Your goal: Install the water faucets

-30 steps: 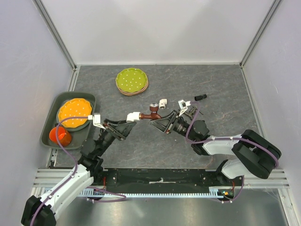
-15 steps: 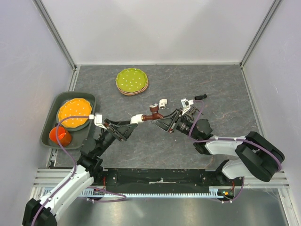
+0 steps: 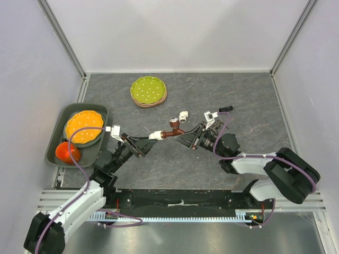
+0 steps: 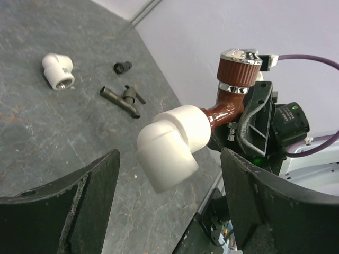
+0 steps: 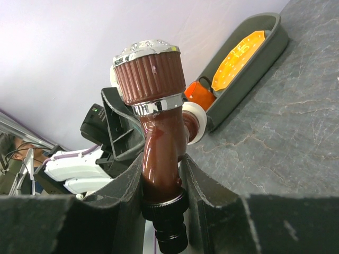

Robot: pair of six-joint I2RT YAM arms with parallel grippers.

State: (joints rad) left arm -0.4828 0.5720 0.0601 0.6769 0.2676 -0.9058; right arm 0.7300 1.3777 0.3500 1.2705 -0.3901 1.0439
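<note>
The reddish-brown water faucet hangs above the table's middle, my right gripper shut on its body just above the black nut. A white elbow fitting sits on the faucet's threaded end. My left gripper stands open just left of that elbow, its fingers wide on both sides and not touching it. The dark grey water faucet lies on the table beyond, beside a second white elbow and a short black cylinder.
A grey tray at the left holds an orange plate and an orange cup. A stack of green plates sits at the back. White walls close in the table on three sides.
My left gripper has opened, let go of the white elbow and stayed right beside it. The elbow stays on the faucet in my right gripper.
</note>
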